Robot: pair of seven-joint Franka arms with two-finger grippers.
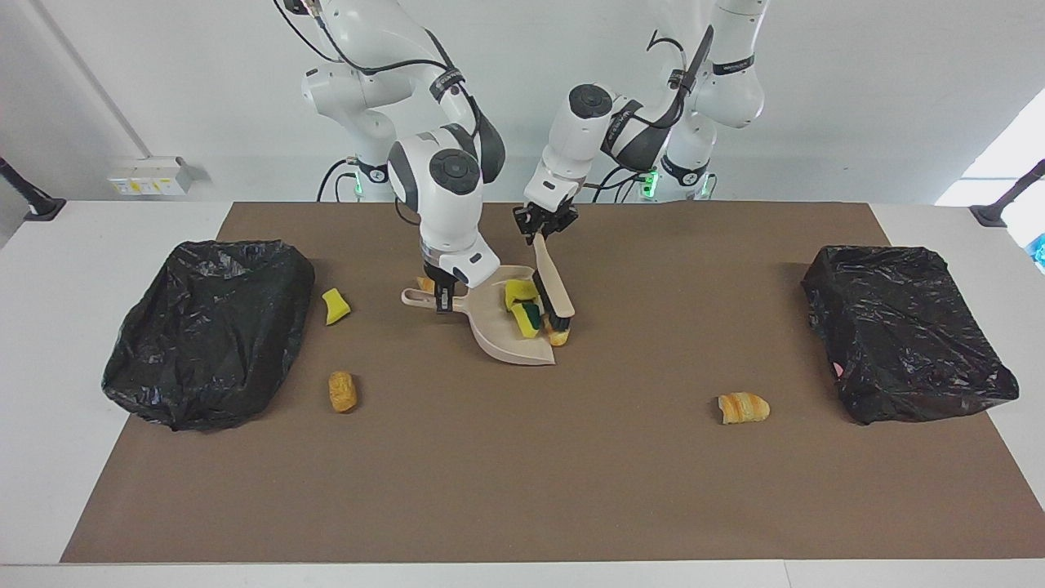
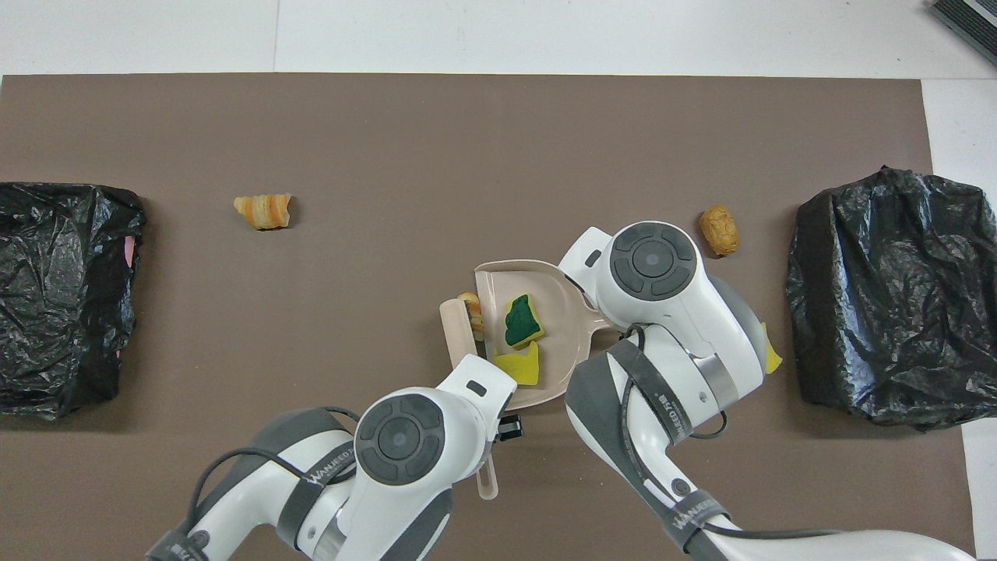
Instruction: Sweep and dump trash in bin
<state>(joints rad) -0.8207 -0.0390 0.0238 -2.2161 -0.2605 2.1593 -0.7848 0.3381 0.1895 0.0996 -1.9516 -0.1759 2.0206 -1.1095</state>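
At table middle, on brown mat (image 1: 522, 457): right gripper (image 1: 443, 299) clamping dustpan (image 1: 498, 327) by handle; left gripper (image 1: 542, 225) gripping brush (image 1: 553, 287) handle, bristles pressing at pan mouth; two yellow sponge chunks (image 2: 523, 327) lying in pan, one green side up; bread piece (image 1: 560, 334) sitting at pan lip beside bristles

Loose trash: sponge chunk (image 1: 335, 305) and bread piece (image 1: 342, 391) lying near bin bag (image 1: 208, 327) at right arm's end; croissant piece (image 1: 743, 407) lying toward other bin bag (image 1: 906, 331)
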